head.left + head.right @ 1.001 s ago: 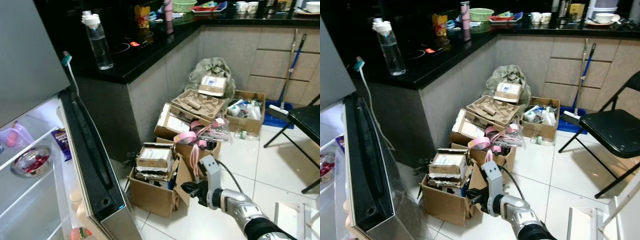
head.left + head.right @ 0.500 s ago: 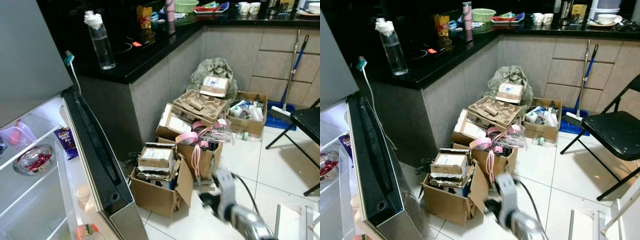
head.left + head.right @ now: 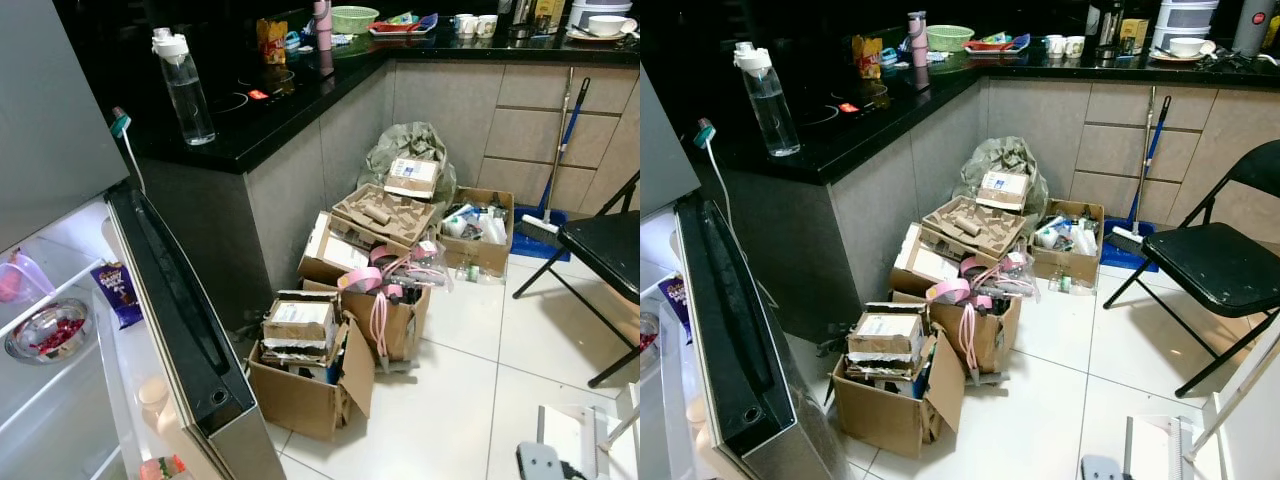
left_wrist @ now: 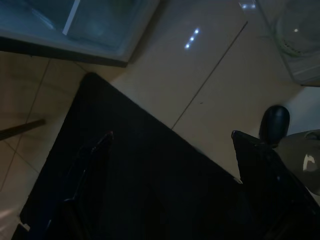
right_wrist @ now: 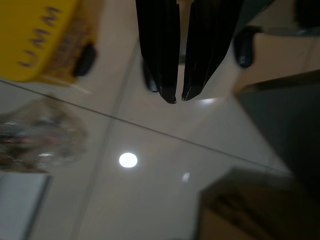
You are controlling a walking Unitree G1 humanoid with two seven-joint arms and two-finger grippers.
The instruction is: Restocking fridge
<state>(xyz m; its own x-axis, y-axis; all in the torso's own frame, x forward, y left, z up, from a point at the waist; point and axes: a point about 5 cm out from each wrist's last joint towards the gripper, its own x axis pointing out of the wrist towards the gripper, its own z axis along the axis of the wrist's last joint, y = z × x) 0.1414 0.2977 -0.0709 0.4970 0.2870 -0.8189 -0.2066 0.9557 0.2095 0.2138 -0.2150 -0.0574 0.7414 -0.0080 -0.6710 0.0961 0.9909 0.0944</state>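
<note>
Fridge door (image 3: 170, 300) open beside boxes (image 3: 305, 365)

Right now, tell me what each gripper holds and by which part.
Nothing is held. The right gripper has its jaws shut on empty air above the floor tiles; the left gripper hangs open and empty.

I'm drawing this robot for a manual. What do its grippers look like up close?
The right gripper has two long, glossy black fingers that taper to narrow, blunt tips. The left gripper shows two dark, pointed black fingers in dim shade; finer detail there cannot be made out.
</note>
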